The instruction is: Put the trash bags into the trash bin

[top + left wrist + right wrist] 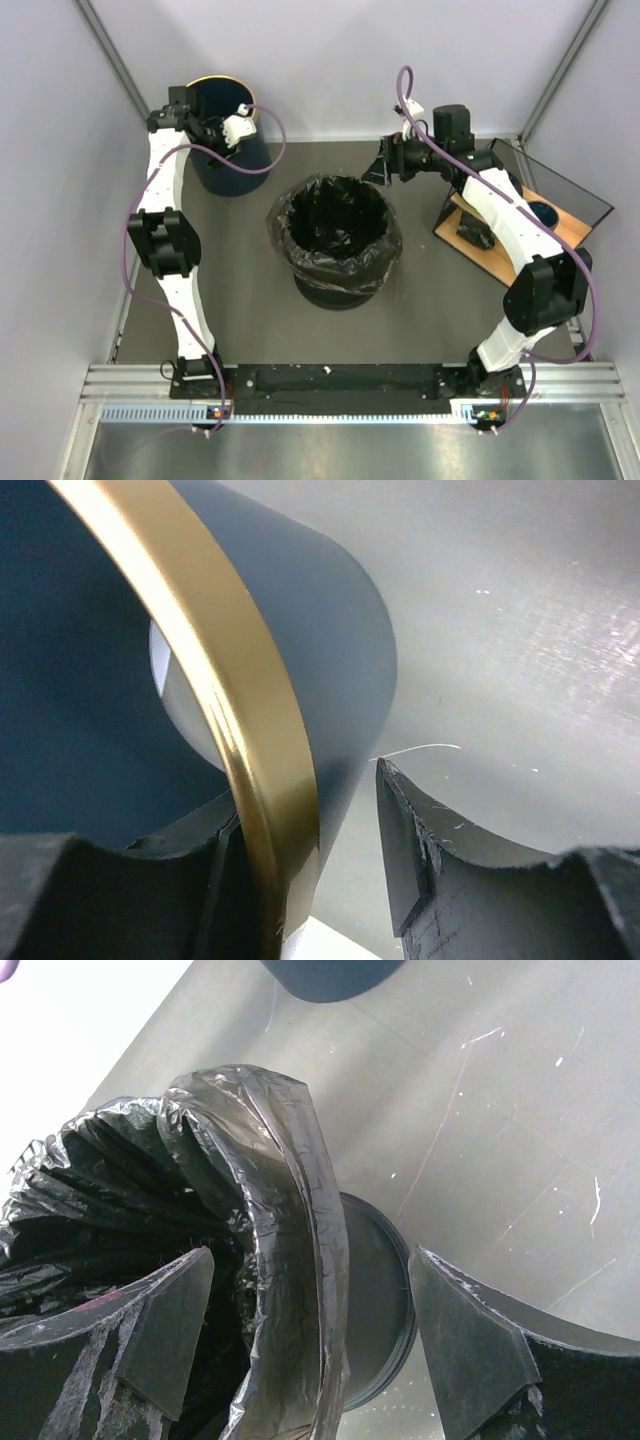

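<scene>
The navy trash bin (228,160) with its gold rim (230,680) stands at the back left. My left gripper (238,128) straddles that rim (310,790): one finger is inside against the wall, and the other finger (420,850) is outside with a gap to the wall. A glossy black trash bag (285,215) lines a black round container in the middle of the table. My right gripper (378,165) hovers open by the bag's far right edge. In the right wrist view the bag's folded rim (290,1190) shows between the spread fingers (310,1255), which do not touch it.
A wooden tray (500,262) at the right holds a small blue bowl (543,212) and a dark object (476,232), with a clear-sided box (565,185) behind. Walls close in on the left, the back and the right. The black container's round base (375,1300) shows under the bag.
</scene>
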`<act>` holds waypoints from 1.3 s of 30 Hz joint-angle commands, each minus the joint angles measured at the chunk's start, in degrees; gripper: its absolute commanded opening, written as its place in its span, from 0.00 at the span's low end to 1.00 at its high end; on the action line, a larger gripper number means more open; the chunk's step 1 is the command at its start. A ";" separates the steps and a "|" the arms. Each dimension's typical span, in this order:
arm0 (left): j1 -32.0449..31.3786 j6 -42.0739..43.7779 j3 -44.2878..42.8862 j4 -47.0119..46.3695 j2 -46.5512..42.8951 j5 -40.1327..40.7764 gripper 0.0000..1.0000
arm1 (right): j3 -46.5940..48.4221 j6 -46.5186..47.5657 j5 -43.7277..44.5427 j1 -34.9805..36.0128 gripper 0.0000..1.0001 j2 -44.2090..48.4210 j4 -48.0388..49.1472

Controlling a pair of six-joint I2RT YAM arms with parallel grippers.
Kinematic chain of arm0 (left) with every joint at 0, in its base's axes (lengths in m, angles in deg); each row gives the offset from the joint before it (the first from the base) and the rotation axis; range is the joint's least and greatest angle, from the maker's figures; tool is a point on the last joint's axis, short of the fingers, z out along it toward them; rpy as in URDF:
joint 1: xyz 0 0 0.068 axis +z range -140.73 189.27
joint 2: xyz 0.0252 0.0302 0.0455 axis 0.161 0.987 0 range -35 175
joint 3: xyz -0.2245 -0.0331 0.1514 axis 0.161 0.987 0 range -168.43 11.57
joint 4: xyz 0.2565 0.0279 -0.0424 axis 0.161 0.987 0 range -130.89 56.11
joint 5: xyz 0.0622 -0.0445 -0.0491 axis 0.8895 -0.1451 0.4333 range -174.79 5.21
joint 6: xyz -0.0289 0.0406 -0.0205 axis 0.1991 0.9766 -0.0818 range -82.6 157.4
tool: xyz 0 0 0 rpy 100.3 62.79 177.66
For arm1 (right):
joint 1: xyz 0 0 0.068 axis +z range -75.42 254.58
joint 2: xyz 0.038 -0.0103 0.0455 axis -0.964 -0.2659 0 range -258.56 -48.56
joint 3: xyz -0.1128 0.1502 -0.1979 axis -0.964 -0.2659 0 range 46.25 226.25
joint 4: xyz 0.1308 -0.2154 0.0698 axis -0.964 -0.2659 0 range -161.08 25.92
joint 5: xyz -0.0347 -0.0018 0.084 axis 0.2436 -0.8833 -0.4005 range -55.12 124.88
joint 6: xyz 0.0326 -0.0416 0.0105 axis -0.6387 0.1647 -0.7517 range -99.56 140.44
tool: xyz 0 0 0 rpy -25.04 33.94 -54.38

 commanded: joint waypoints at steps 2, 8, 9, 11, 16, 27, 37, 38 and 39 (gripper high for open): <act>-0.56 -1.00 4.09 14.03 -1.27 -1.98 0.25 | 3.39 1.23 0.31 -0.71 0.80 -0.51 0.37; -1.70 -3.55 2.53 12.43 -0.49 -2.07 0.00 | 3.83 1.41 -0.30 -0.62 0.80 -1.74 0.11; -1.88 -5.38 1.39 12.52 -0.14 -1.89 0.00 | 4.44 1.58 -0.30 -0.62 0.80 -1.91 0.02; -1.97 -7.41 0.58 11.74 -1.01 -2.33 0.00 | 4.71 1.85 -0.22 -0.62 0.80 -1.91 -0.06; -2.67 -5.35 6.74 10.72 -5.32 0.75 0.00 | 4.36 1.94 -0.48 -0.89 0.80 -1.83 -0.15; -5.22 -0.73 0.76 23.25 -6.73 -0.66 0.00 | 3.30 1.94 -1.09 -0.89 0.80 -1.30 -0.15; -5.57 -3.98 1.47 22.20 -8.75 -1.27 0.75 | 3.30 2.03 -1.88 -0.89 0.80 -1.56 -0.24; -5.66 -4.86 1.03 21.41 -8.93 -1.10 0.98 | 3.30 2.03 -1.97 -0.80 0.80 -1.48 -0.15; -5.66 -4.78 0.59 20.88 -9.28 -1.01 0.99 | 3.30 2.03 -2.06 -0.89 0.80 -1.56 -0.15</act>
